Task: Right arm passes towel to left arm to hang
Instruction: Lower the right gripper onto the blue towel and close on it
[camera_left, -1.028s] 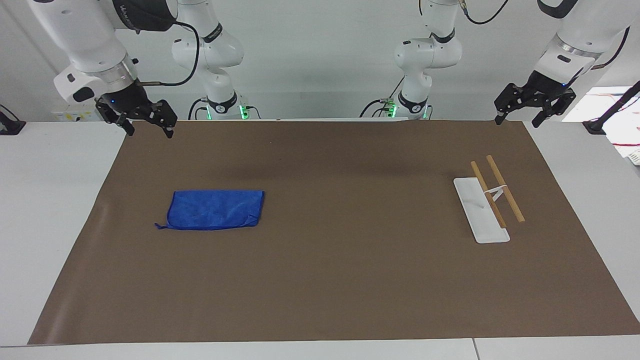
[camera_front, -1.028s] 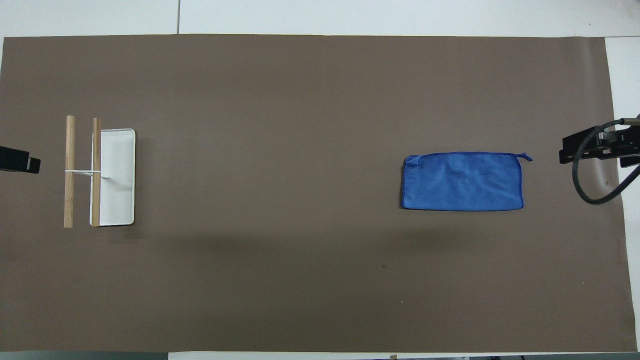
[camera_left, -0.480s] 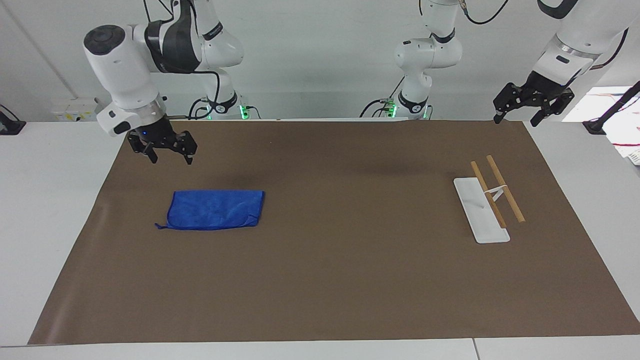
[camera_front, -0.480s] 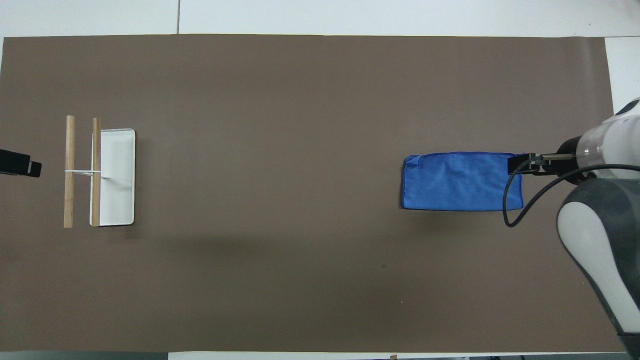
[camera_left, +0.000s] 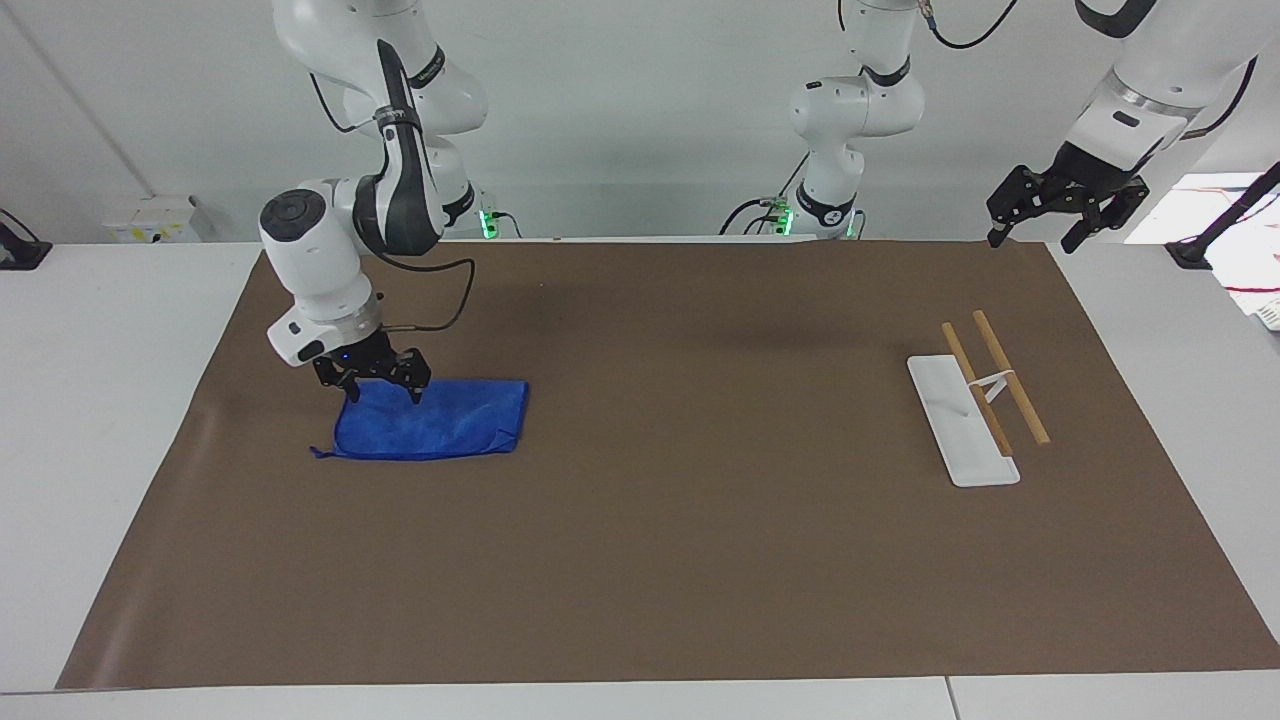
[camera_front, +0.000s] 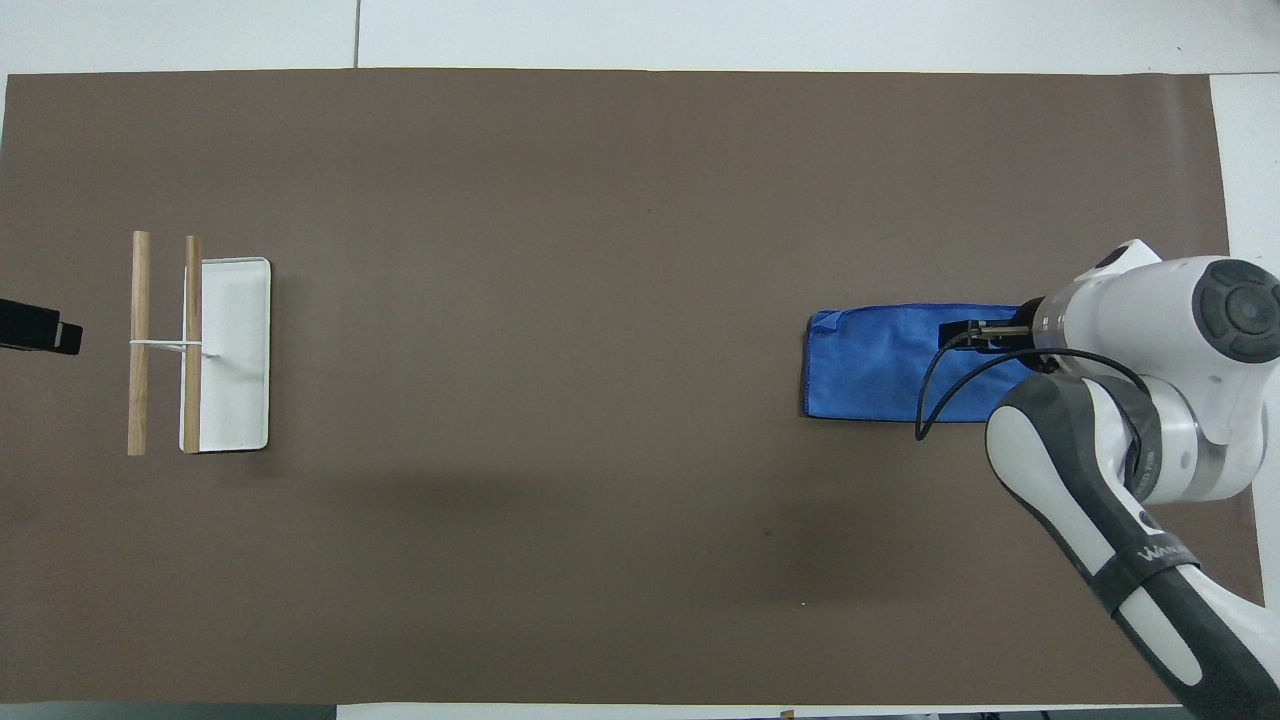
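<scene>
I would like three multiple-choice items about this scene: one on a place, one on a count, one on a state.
1. Where does the towel lie?
A. toward the right arm's end of the mat
B. on the white tray
C. over the wooden rods

2. How many wooden rods has the rack?
A. one
B. two
C. four

3. What is the right gripper doing?
A. lifting the towel off the mat
B. waiting by the rack
C. standing open, low over the towel's middle

Answers:
1. A: the towel is flat on the mat, apart from the rack, at the end where the right arm works.
2. B: two parallel rods show beside the tray.
3. C: its fingers are spread over the towel, which is not yet lifted; the left gripper waits, open, above the mat's short edge, by the rack.
</scene>
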